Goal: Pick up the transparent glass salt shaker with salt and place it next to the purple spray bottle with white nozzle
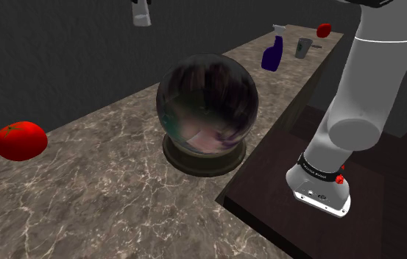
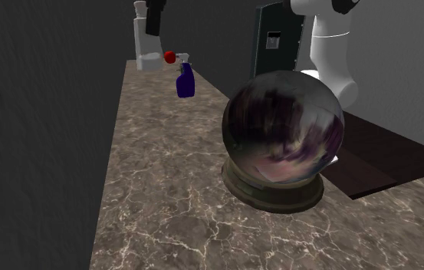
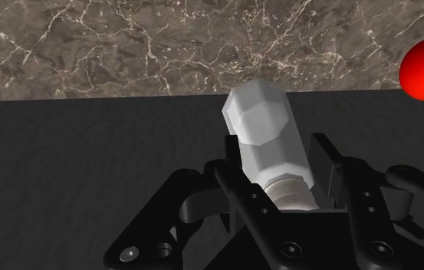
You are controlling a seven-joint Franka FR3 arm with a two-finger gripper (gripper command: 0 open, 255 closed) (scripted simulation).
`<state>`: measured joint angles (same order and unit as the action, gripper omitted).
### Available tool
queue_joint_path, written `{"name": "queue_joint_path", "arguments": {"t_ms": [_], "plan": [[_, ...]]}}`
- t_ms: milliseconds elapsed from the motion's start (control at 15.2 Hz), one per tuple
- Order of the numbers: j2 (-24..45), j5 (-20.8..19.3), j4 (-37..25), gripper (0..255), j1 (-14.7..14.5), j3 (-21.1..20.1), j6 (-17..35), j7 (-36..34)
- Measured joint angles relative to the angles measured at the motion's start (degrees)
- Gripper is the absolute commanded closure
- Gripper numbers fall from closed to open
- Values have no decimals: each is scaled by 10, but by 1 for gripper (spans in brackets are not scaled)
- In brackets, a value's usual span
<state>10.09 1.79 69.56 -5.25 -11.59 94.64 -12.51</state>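
Black jaws clasp a pale, faceted-cap salt shaker [image 3: 267, 146] over the marbled brown bench's [image 3: 164, 46] edge, stone and a tomato beyond.

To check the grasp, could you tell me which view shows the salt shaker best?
The wrist view: the salt shaker is close, clasped by the gripper. Both exterior views show it small and high up.

Spray bottle [image 1: 271, 56] on counter [image 1: 106, 213] (globe [image 1: 207, 110] too)
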Motion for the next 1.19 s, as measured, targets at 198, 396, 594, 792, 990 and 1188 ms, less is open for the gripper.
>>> {"name": "queue_joint_path", "arguments": {"t_ms": [198,396,594,792,990,1188], "plan": [[-62,24,83,255,27,15,19,39],[-104,41,132,255,49,33,23,78],[-148,55,182,255,67,53,26,116],[-178,65,213,255,85,78,22,159],[-211,72,251,255,100,102,21,198],[-228,76,266,255,115,126,13,236]]}}
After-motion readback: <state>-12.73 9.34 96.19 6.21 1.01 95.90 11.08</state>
